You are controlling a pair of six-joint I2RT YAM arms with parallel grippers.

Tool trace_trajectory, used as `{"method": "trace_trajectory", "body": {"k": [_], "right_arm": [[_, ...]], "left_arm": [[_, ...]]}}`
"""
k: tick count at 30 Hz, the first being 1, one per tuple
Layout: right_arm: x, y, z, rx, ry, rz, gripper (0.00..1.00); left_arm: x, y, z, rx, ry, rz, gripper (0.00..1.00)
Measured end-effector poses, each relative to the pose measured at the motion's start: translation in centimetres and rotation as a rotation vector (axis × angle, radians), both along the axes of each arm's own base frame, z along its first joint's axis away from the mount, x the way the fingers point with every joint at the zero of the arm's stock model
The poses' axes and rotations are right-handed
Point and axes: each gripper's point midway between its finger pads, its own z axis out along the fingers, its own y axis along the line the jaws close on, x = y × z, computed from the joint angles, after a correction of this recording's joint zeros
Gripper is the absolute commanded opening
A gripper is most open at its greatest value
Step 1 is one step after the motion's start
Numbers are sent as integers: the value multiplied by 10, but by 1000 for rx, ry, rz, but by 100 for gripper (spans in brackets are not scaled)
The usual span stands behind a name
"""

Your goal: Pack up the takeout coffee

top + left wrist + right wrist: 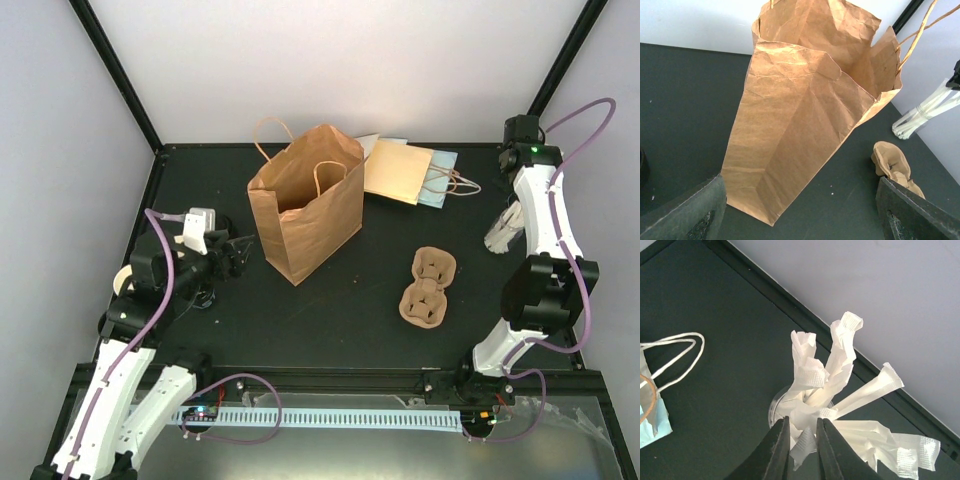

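One cup, the clear one with the straws, shows plainly. A cream round rim (123, 281) peeks out behind my left arm at the table's left edge; I cannot tell what it is. My left gripper (238, 256) is open and empty, its fingers (695, 212) spread wide, facing the side of the standing brown paper bag (805, 110) from the left. The bag (305, 205) is open at the top. My right gripper (803, 421) is at the far right, closed narrowly on a white paper-wrapped straw (807, 440) in a clear cup of several such straws (840, 390).
The brown pulp cup carrier (428, 288) lies right of the bag; it also shows in the left wrist view (892, 162). Flat tan and pale-blue bags (405, 172) lie at the back. The straw cup (500, 232) stands near the right wall.
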Motion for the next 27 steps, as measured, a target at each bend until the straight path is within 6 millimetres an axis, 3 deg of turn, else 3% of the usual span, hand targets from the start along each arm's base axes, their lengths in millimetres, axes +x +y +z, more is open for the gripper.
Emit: {"method": "trace_trajectory", "body": {"k": [3, 10, 27], "right_arm": [[-1, 0, -1, 3, 3, -6, 7], [-6, 0, 3, 7, 10, -17, 5], [-16, 3, 89, -4, -133, -12, 8]], "left_arm": [[1, -1, -1, 0, 2, -1, 84], [2, -1, -4, 1, 9, -3, 84], [1, -3, -4, -4, 12, -13, 84]]}}
